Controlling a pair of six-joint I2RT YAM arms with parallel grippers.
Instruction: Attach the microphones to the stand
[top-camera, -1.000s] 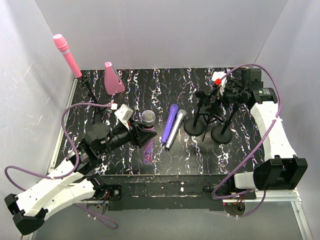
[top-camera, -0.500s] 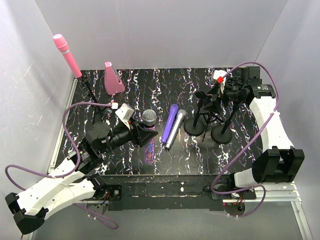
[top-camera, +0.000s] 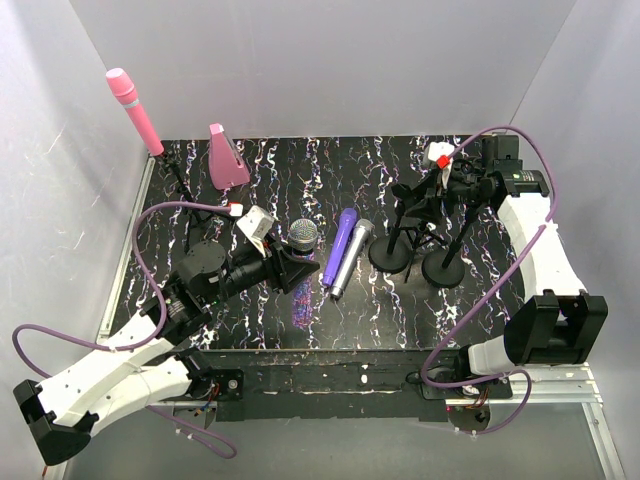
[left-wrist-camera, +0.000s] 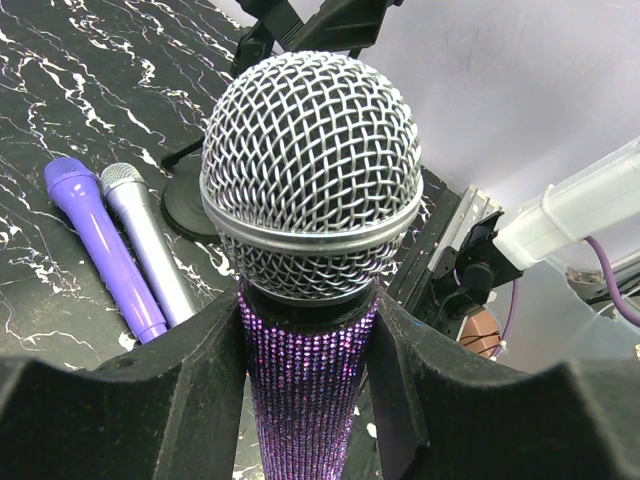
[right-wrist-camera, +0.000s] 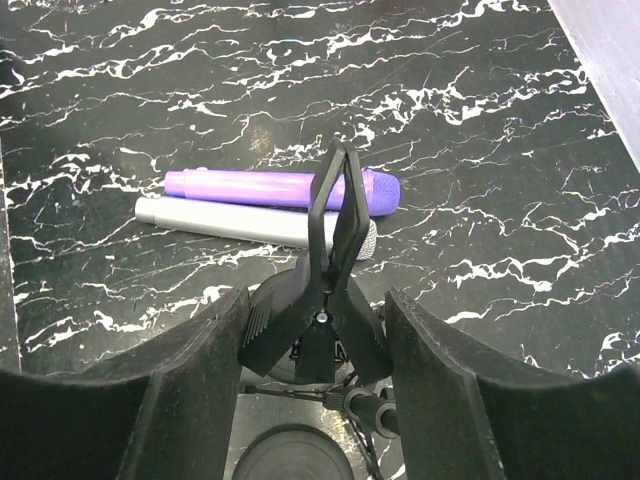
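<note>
Left tool (left-wrist-camera: 308, 335) grips a glittery purple microphone with silver mesh head (left-wrist-camera: 310, 180). Right tool (right-wrist-camera: 318, 310) straddles a black stand clip (right-wrist-camera: 335, 220), grip unclear; beyond it a plain purple microphone (right-wrist-camera: 260, 187) and a silver-grey microphone (right-wrist-camera: 215, 221) lie on the desk (right-wrist-camera: 150, 80).

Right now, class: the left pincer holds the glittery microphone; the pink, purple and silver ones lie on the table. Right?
No. The top view shows the pink microphone raised on a stand, back left; only the purple microphone and silver microphone lie on the table. The left pincer holds the glittery microphone.
</note>
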